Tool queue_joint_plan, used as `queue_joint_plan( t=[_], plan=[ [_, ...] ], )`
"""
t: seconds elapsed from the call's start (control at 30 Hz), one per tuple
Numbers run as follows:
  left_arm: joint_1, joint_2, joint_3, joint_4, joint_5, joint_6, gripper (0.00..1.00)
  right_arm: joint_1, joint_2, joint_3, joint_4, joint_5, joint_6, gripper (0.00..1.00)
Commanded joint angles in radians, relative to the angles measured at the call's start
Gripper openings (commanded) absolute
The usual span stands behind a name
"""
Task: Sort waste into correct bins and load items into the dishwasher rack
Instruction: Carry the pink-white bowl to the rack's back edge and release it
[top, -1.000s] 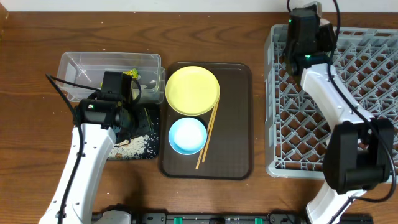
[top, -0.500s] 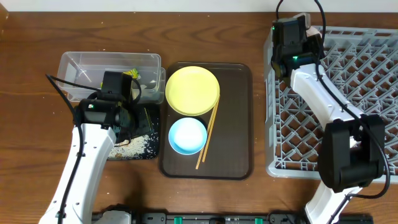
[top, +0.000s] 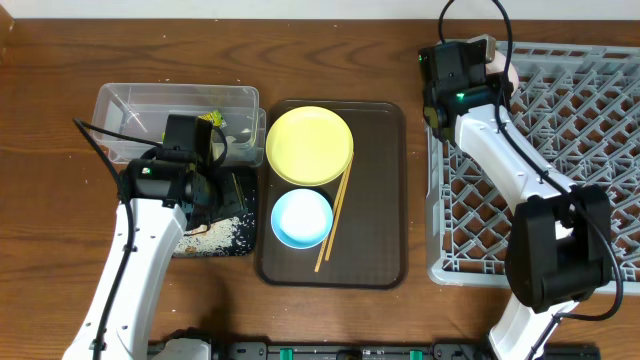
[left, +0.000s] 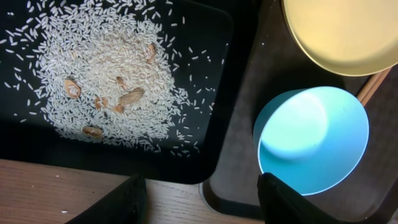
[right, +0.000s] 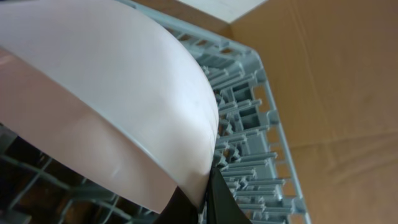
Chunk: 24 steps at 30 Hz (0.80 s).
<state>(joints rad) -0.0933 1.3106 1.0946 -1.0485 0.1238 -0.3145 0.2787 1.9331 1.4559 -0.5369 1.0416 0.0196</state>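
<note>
My right gripper (right: 208, 199) is shut on the rim of the white bowl (right: 93, 81) and holds it tilted over the back left corner of the grey dishwasher rack (top: 560, 200). My left gripper (left: 199, 199) is open and empty above the front edge of the black tray (left: 211, 37), which holds rice scraps (left: 106, 74). The light blue bowl (top: 301, 217), the yellow plate (top: 309, 145) and the chopsticks (top: 335, 220) lie on the brown serving tray (top: 375, 200). The clear tub (top: 150, 100) holds the green-and-orange wrapper (top: 212, 118). I cannot make out the green cup.
The rack's lattice (right: 249, 124) fills the right side of the table. The blue bowl (left: 311, 137) sits just right of my left fingers. Bare wood lies in front of the black tray and left of the tub.
My right arm has swung left with the white bowl, from inside the rack's back edge to over its back left corner. The left arm has not moved.
</note>
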Motion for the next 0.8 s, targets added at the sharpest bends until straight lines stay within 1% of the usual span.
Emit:
queue_joint_plan(
  t=[0.0, 0.07, 0.2, 0.4, 0.63, 0.77],
  plan=[
    [0.003, -0.013, 0.011, -0.005, -0.012, -0.001, 0.60, 0.041, 0.018, -0.012, -0.032, -0.166, 0.127, 0.01],
    [0.003, -0.013, 0.011, -0.006, -0.012, -0.001, 0.61, 0.040, 0.018, -0.012, -0.024, -0.167, 0.159, 0.01],
    [0.003, -0.013, 0.011, -0.006, -0.008, -0.001, 0.61, 0.033, 0.018, -0.012, 0.037, -0.153, 0.159, 0.01],
    [0.003, -0.013, 0.011, -0.006, -0.004, -0.001, 0.61, 0.016, 0.018, -0.012, 0.135, -0.056, 0.155, 0.01],
    [0.003, -0.013, 0.011, -0.006, -0.004, -0.001, 0.61, -0.018, 0.018, -0.012, 0.275, 0.004, 0.027, 0.01],
    [0.003, -0.013, 0.011, -0.006, -0.005, -0.001, 0.61, -0.036, 0.018, -0.012, 0.318, 0.006, -0.032, 0.01]
  ],
)
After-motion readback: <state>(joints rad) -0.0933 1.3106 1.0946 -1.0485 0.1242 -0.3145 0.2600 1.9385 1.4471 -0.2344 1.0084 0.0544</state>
